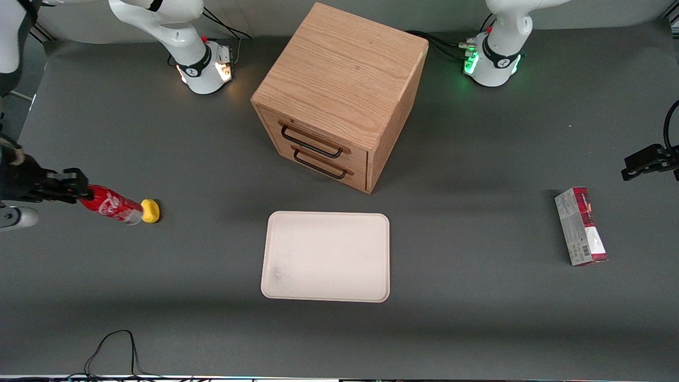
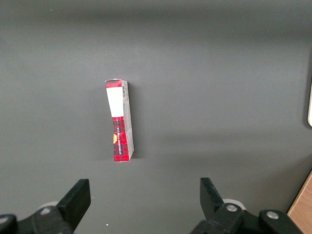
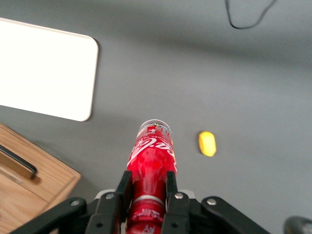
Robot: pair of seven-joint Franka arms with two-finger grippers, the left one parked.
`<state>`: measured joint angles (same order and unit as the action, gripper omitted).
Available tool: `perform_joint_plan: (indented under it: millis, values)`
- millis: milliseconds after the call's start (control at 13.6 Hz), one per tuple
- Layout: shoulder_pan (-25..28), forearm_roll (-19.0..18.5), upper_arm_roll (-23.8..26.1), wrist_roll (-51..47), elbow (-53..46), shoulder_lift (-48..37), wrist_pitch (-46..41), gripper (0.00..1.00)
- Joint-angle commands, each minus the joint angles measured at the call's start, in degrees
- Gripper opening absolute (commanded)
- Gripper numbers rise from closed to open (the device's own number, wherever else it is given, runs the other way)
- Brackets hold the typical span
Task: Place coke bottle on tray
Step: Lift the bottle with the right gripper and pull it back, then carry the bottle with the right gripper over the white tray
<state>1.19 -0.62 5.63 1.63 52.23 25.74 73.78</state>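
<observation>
My right gripper hangs at the working arm's end of the table, shut on the neck of the coke bottle. The red bottle juts out from the fingers, nearly upright, its clear base pointing down at the table. In the right wrist view the gripper clamps the bottle just below the cap, both black fingers pressed against it. The cream-white tray lies flat in the middle of the table, nearer to the front camera than the drawer box, and shows also as the tray in the right wrist view.
A yellow lump lies on the table well below the bottle and off to its side. The wooden drawer box stands past the tray, its two drawers facing it. A red-and-grey carton lies toward the parked arm's end. A black cable loops near the table's front edge.
</observation>
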Motion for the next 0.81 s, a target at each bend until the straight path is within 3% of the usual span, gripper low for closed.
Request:
perform_joint_plan:
  millis: [0,367,734]
  values:
    - [2.75,0.18,3.16,-8.36,0.32,-0.17,2.15,0.0]
    - [14.17,-1.4,3.07,-20.76,0.32,2.12,4.62,0.0]
    - [17.97,-1.49,3.07,-26.41,0.41,4.66,7.78,0.0]
